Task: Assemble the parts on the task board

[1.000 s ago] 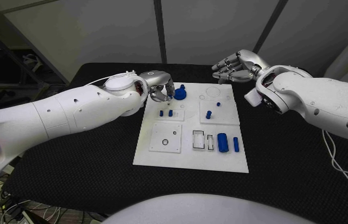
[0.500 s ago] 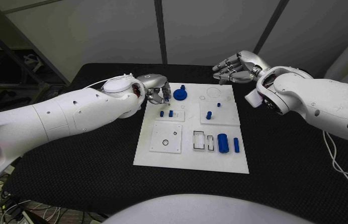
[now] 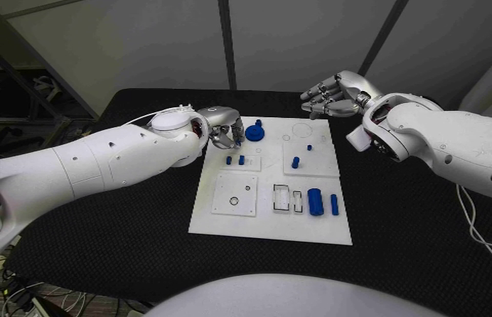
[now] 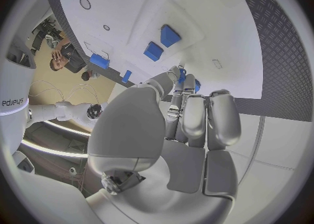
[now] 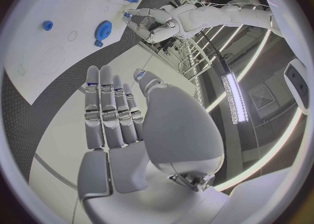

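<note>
The white task board [image 3: 269,221] lies in the middle of the table. A blue gear [image 3: 254,133] sits at its far left corner and shows again in the right wrist view [image 5: 102,29]. My left hand [image 3: 224,133] hovers just left of the gear, fingers pointing down and holding a small blue part. Two small blue pegs [image 3: 234,160] stand in a raised plate; the left wrist view shows them [image 4: 161,43] past my fingertips [image 4: 181,73]. My right hand [image 3: 333,97] hangs beyond the board's far edge, its fingers [image 5: 108,109] stretched out and empty.
A blue peg [image 3: 295,163] and a smaller blue part [image 3: 308,147] stand on the right plate. A thick blue cylinder [image 3: 315,201] and a slim one [image 3: 333,203] lie near the board's right edge, beside two rectangular slots [image 3: 286,198]. Black table [image 3: 123,224] surrounds the board.
My left hand has moved only a little, close beside the blue gear, which stays on the board. The right hand has barely moved.
</note>
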{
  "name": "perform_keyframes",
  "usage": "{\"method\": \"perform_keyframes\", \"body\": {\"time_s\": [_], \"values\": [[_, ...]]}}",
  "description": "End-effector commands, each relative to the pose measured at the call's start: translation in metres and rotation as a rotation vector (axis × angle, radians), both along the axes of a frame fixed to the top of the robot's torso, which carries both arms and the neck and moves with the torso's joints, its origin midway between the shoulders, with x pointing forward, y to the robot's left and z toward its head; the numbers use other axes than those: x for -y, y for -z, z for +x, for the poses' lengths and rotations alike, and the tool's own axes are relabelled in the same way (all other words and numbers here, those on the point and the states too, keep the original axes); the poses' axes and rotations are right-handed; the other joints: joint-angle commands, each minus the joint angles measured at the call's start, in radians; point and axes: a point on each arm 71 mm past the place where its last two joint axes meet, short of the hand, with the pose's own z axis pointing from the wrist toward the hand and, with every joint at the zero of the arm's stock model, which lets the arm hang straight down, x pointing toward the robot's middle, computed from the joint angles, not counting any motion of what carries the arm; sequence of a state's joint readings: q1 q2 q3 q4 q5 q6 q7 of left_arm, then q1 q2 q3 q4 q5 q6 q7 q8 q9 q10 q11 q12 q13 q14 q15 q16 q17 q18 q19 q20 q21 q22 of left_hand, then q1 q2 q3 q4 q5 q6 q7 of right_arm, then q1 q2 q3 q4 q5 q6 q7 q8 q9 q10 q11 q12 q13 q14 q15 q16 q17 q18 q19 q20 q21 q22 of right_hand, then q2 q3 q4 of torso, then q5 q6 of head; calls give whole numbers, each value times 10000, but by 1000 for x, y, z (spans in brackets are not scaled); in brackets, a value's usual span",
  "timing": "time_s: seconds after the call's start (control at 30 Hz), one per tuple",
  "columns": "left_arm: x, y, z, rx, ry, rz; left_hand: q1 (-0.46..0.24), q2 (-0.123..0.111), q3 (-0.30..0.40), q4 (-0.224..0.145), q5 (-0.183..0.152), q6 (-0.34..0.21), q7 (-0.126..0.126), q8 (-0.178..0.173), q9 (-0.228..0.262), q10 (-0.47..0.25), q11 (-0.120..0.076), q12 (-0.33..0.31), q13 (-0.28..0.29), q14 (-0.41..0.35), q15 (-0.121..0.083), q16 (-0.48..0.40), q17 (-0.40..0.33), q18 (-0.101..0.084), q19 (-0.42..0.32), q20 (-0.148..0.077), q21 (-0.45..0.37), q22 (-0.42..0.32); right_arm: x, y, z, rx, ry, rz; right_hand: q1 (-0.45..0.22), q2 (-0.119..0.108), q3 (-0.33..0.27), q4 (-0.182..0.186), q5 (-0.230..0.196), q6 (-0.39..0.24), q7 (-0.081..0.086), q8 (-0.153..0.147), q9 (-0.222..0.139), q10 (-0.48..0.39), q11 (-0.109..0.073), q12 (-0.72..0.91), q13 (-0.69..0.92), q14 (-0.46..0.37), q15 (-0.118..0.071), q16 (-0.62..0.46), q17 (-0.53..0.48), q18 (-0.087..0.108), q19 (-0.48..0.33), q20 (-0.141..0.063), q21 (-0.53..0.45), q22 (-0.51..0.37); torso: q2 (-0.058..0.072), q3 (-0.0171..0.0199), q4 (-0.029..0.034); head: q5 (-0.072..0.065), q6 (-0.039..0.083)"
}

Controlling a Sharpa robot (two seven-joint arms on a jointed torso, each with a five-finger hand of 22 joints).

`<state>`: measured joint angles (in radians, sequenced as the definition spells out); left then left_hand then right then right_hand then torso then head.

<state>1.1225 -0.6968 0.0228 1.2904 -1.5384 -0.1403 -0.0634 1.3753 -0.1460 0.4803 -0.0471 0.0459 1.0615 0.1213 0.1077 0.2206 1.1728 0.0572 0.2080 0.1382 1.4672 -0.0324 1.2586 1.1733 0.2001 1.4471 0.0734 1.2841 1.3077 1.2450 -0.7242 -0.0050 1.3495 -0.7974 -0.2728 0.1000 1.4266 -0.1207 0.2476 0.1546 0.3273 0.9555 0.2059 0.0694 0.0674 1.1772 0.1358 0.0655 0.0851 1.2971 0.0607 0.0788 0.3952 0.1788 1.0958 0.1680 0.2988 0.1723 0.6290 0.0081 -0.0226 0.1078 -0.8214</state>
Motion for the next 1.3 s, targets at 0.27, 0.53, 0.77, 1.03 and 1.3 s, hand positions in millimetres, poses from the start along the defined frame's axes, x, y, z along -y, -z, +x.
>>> {"method": "perform_keyframes", "body": {"time_s": [0.27,0.53,0.77,1.03,1.3], "values": [[5,3,0,-385,57,182,-76,-13,57,-40,14,61,4,-61,-20,128,-17,-70,-14,225,89,-38,-88,-1340,86,8,91,216,0,-2,0,125,-4,46,21,46,-13,-61,40,-15,35,27,6,-33,-11,14,-9,17,64,-57,-15,40,68,18,-59,-15,-9,9,6,-7,-11],[7,5,0,-411,60,250,-61,-24,63,-67,14,61,5,-75,-30,144,-17,-94,-21,203,90,-68,-132,-1337,77,9,82,212,0,-2,0,121,0,43,21,46,-13,-61,40,-15,35,27,6,-33,-11,14,-9,17,64,-57,-15,40,68,18,-59,-15,-2,7,-4,-11,-15],[8,6,0,-371,37,293,-56,-22,68,-75,14,62,7,-80,-34,147,-15,-104,-24,197,91,-70,-138,-1337,75,9,83,215,0,-2,0,122,3,43,21,46,-13,-61,40,-15,35,27,6,-33,-11,14,-9,17,64,-57,-15,40,68,18,-59,-15,1,2,1,-29,-32],[7,5,1,-307,-17,289,-22,14,87,-122,14,158,-3,-58,-36,257,-32,-105,-15,175,82,-65,-156,-1346,87,9,132,267,0,-2,0,117,11,40,21,46,-13,-61,40,-15,35,27,6,-33,-11,14,-9,17,64,-57,-15,40,68,18,-59,-15,-2,-1,7,-25,-55],[6,5,1,-293,-60,300,-19,45,77,-159,15,288,-31,-21,-31,389,-66,-94,7,166,60,-46,-168,-1354,98,-2,178,317,0,-2,0,113,7,39,21,46,-13,-61,40,-15,35,27,6,-33,-11,14,-9,17,64,-57,-15,40,68,18,-59,-15,-5,1,8,-2,-69]]}}
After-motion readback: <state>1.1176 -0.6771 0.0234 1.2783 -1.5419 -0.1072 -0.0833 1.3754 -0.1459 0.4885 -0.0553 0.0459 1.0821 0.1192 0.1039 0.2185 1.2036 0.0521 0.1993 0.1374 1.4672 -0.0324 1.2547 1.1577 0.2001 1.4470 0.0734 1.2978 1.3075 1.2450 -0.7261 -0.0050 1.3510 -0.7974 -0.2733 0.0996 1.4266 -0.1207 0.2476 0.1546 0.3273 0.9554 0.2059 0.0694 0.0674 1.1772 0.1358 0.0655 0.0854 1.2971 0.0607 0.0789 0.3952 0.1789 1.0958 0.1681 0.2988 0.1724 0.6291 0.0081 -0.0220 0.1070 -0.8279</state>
